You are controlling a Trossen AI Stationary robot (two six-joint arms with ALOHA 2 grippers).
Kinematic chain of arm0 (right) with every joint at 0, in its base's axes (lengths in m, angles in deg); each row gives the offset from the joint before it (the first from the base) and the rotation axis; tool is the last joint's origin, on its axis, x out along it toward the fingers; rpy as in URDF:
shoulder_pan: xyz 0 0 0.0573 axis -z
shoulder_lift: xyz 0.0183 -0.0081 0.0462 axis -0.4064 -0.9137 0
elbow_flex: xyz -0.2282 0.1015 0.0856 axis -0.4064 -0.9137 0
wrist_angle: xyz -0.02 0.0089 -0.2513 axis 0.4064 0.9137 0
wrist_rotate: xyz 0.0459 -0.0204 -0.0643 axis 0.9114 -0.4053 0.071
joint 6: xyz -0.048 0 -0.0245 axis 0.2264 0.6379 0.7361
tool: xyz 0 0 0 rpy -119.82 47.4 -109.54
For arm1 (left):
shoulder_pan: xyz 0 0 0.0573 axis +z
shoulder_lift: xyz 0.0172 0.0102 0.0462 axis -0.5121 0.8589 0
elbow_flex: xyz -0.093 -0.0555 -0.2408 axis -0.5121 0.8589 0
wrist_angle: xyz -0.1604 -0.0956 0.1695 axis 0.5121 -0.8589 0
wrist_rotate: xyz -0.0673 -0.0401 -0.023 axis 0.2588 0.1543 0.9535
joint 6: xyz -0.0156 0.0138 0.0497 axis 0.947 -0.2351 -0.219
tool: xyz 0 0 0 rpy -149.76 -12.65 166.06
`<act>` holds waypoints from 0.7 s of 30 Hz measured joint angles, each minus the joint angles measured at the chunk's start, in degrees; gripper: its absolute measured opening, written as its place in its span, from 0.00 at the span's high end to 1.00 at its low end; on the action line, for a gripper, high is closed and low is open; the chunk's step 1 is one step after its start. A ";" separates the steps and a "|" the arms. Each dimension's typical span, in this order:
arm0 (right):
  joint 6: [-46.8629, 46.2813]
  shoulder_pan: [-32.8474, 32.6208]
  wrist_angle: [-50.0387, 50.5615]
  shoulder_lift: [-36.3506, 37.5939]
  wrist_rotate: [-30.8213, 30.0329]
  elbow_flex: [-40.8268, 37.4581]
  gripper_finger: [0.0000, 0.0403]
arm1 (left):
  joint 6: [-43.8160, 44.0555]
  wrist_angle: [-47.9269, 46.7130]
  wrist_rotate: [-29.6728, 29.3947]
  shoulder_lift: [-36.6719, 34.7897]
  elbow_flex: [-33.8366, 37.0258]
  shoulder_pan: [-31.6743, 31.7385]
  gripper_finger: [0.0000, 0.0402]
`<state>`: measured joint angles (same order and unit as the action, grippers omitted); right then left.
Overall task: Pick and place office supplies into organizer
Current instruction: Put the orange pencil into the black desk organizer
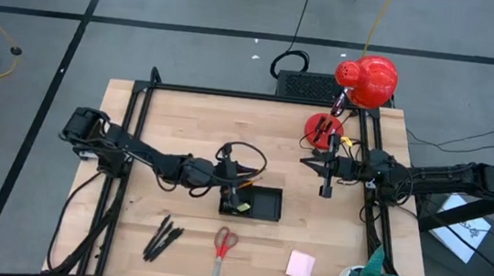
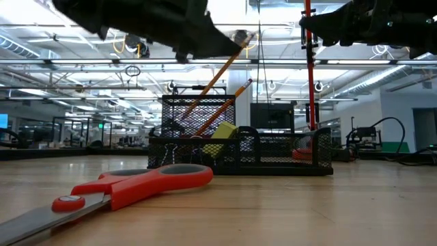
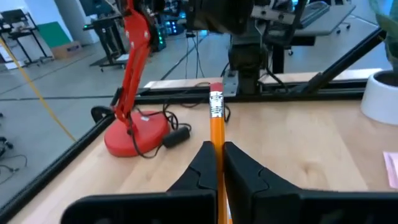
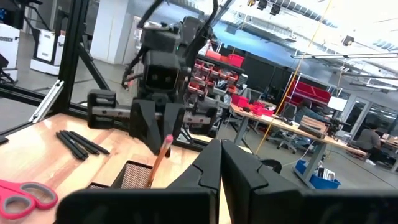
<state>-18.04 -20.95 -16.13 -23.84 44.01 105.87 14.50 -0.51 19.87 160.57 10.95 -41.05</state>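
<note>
Gripping a thin orange pencil (image 3: 216, 134), the left pincer (image 1: 233, 190) hovers over the black mesh organizer (image 1: 263, 204), while the closed right pincer (image 1: 325, 189) waits at its two o'clock.

A robotics lab in a large open industrial hall. Around the wooden worktable (image 1: 229, 136) lies grey concrete floor marked with black tape lines (image 1: 73, 46). Beyond the table are exposed ceiling trusses with strip lights (image 2: 82, 65), other workstations, and shelving with red bins (image 4: 233, 60).
</note>
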 joint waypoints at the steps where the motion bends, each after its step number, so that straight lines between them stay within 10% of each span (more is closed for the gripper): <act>1: -0.02 -0.02 0.00 0.00 -0.01 0.00 0.99 | 0.26 1.80 -0.01 0.02 1.04 -0.08 0.99; 21: -1.81 -0.01 0.20 0.00 -0.01 0.00 0.99 | 3.13 18.96 -4.57 5.96 9.41 -4.94 0.99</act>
<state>-19.84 -20.96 -15.93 -23.84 44.00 105.87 17.63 18.45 15.30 166.54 20.35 -46.00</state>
